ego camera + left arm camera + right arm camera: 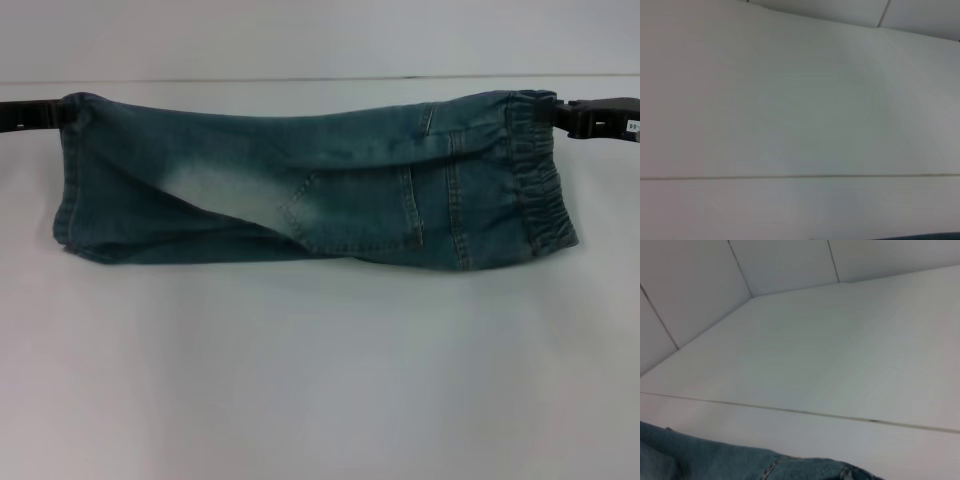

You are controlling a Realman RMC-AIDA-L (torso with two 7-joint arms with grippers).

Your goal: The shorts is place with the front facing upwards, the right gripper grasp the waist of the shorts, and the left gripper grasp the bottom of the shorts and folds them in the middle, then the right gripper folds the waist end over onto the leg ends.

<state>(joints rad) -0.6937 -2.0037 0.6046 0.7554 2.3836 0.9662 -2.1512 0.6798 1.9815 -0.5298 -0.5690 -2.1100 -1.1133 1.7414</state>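
The blue denim shorts (300, 185) stretch across the white table (320, 380) in the head view, elastic waist (540, 180) at the right, leg hem (70, 190) at the left. They look doubled lengthwise, with a back pocket showing. My left gripper (58, 112) holds the far corner of the leg end. My right gripper (553, 110) holds the far corner of the waist. Both are shut on the cloth. The right wrist view catches a strip of the denim (715, 462); the left wrist view shows mostly table, with a sliver of denim.
White wall panels (700, 285) rise behind the table. A thin seam line (790, 411) runs across the table top; the seam (790, 176) shows in the left wrist view too. Bare white surface lies in front of the shorts.
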